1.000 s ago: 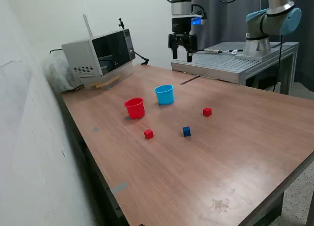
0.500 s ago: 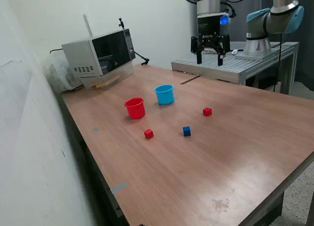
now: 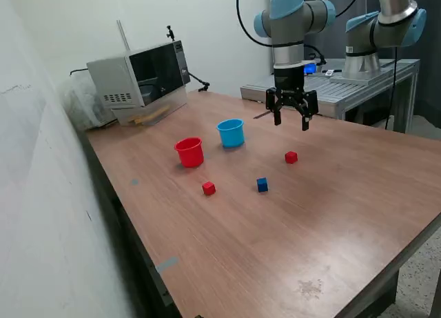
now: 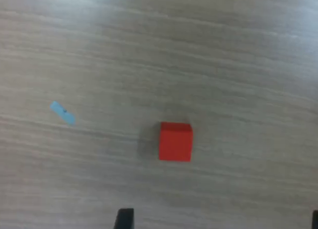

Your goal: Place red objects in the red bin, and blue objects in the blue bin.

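My gripper [image 3: 292, 120] is open and empty, hanging above the table over a red cube [image 3: 291, 157]; the same cube shows in the wrist view [image 4: 175, 141], with two dark fingertips [image 4: 124, 219] at the picture's edge. A second red cube [image 3: 208, 188] and one dark blue cube [image 3: 262, 185] lie nearer the table's front. The red bin [image 3: 189, 152] and the light blue bin [image 3: 231, 132] stand side by side, toward the exterior view's left of the gripper. A second blue cube is not in view.
A microwave [image 3: 141, 75] stands at the back, toward the exterior view's left. A grey metal bench [image 3: 331, 90] with a second arm's base [image 3: 362, 63] is behind the table. A scrap of blue tape [image 4: 63, 113] lies on the wood near the cube.
The gripper has moved toward the exterior view's right and then down toward the table, from above the back edge to over the red cube. The cubes and bins have not moved.
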Action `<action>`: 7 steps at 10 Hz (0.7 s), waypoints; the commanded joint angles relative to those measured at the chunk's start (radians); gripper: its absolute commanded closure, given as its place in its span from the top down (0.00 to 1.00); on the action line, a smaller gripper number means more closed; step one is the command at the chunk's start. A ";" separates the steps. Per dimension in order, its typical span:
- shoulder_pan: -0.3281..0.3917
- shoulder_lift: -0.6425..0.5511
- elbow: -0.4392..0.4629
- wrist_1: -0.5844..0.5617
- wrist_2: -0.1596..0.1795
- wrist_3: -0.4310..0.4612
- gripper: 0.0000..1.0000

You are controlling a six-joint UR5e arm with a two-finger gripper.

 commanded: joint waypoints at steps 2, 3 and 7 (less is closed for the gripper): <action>0.001 0.064 0.006 -0.040 -0.001 0.000 1.00; 0.001 0.079 0.008 -0.054 -0.001 0.000 1.00; -0.033 0.136 0.006 -0.076 -0.004 0.000 1.00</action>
